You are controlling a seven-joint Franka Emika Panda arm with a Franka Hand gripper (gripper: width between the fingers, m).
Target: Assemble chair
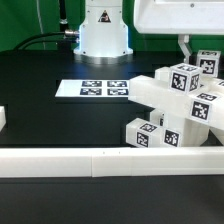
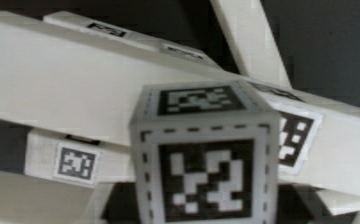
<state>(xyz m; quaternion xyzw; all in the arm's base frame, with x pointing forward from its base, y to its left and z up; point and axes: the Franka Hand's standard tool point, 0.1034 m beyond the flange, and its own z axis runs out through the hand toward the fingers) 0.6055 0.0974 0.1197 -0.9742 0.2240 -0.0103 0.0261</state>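
Black table point(image 1: 60, 115) fills the exterior view; the arm's white base point(image 1: 104, 30) stands at about 12 o'clock of the frame, with cables running off towards 10 o'clock

Long low white border rail point(image 1: 100, 158) crosses the frame along the table's near edge, from 9 o'clock to 3 o'clock. A short white block end point(image 1: 3, 118) shows at the 9 o'clock margin, apart from the rail

The chair point(image 1: 175, 110), partly joined, sits at about 3 to 4 o'clock from the frame centre, just behind the rail: chunky white pieces stacked and tilted, several faces carrying black-and-white tags. One slanted post point(image 1: 205, 62) rises towards 2 o'clock. Which pieces are actually seated into each other I cannot tell

Marker board point(image 1: 104, 89) lies flat on the table near centre, at 9 o'clock of the chair and close up to it

Gripper point(image 1: 186, 45): in the exterior view only a white finger-like part shows at about 1 o'clock, right above the chair's upper pieces. Jaws partly open, most likely holding a piece

Wrist view: close on a tagged square post point(image 2: 198, 150) of the chair, with broad white panels crossing behind it; black fingers show on both sides of the post, at the bottom
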